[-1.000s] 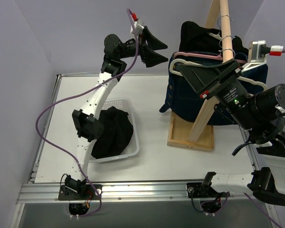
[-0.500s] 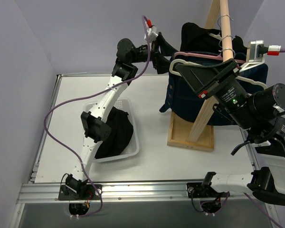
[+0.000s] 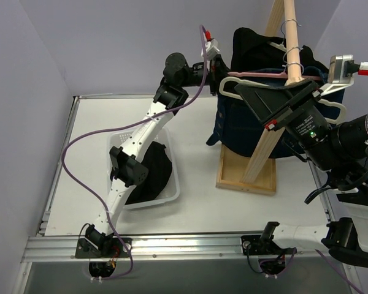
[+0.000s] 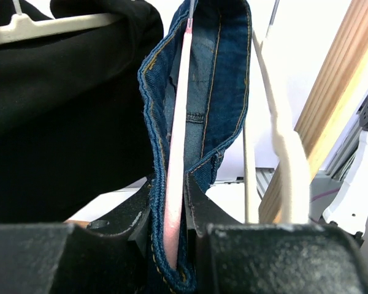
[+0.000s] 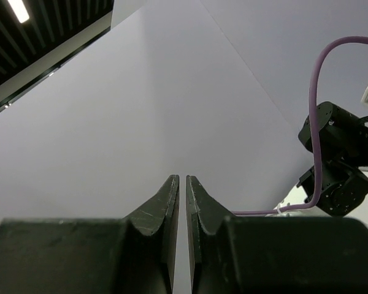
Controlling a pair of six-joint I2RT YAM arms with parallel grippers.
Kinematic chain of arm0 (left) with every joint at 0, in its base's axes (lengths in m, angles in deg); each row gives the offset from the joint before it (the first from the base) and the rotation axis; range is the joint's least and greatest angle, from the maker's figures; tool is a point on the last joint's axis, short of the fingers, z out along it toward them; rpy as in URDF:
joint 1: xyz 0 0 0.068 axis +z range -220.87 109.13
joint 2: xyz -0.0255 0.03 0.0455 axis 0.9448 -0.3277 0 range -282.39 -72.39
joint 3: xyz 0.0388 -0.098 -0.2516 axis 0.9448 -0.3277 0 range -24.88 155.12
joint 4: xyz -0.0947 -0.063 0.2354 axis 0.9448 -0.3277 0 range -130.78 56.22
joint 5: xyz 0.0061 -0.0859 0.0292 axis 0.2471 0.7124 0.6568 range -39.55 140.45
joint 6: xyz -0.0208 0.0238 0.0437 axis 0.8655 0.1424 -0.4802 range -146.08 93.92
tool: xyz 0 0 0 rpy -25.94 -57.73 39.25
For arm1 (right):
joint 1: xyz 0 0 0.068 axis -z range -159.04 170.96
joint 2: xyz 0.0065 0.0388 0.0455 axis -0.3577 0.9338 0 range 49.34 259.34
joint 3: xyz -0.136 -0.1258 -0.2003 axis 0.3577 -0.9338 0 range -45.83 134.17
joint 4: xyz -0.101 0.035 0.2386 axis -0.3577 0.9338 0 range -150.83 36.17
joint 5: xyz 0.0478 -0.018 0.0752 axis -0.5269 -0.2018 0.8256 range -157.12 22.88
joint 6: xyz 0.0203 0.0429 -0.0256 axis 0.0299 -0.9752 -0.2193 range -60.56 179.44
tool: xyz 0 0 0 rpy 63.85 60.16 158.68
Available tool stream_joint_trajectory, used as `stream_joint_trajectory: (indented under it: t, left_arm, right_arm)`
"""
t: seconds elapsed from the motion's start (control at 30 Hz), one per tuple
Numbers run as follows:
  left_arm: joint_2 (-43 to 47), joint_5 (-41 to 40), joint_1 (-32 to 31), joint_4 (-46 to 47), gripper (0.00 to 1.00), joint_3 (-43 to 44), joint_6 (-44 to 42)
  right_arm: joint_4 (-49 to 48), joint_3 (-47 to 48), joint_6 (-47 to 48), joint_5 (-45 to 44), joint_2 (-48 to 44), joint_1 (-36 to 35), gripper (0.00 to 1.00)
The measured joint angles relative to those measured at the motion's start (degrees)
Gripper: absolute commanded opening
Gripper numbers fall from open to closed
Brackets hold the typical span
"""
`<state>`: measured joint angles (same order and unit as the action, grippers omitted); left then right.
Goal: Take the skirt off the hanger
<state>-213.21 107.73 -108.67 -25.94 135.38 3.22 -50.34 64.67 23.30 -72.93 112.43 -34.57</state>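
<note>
Crumpled black fabric lies in a white basket at the left. The cream hanger hangs bare on the wooden rack; in the left wrist view it is just right of my fingers. My left gripper is shut on the pink hanger and the blue denim waistband folded over it. My right gripper is raised beside the cream hanger, pointing at the wall, shut with nothing between its fingers.
A black top on a white hanger hangs behind the denim garment. The rack's slanted post stands on a wooden base at right centre, with the rod above. A purple cable loops off the left arm.
My left arm reached right to the rack, and its jaws went from wide open to shut on the pink hanger and denim. The right arm drifted slightly right.
</note>
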Motion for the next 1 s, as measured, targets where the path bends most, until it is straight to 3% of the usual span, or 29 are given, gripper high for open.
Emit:
stream_joint_trajectory:
  t: [0.33,0.7,0.87,1.0]
  left_arm:
    - [0.31,-2.89,-0.57,-1.84,0.02,0.39,3.1]
    - [0.55,-7.58,-3.06,-2.34,0.02,0.87,5.86]
    - [2.16,-8.87,-3.91,0.48,0.02,-2.69,7.32]
    - [2.36,-7.48,-1.46,8.46,0.02,-4.76,14.97]
  right_arm:
    - [-2.62,2.23,-0.15,0.61,1.6,0.0,0.0]
    - [-5.09,1.57,-1.31,1.33,2.43,0.0,0.0]
    - [-5.03,1.7,-1.38,1.31,2.4,0.0,0.0]
    - [-4.81,1.7,-1.36,1.25,2.16,0.0,0.0]
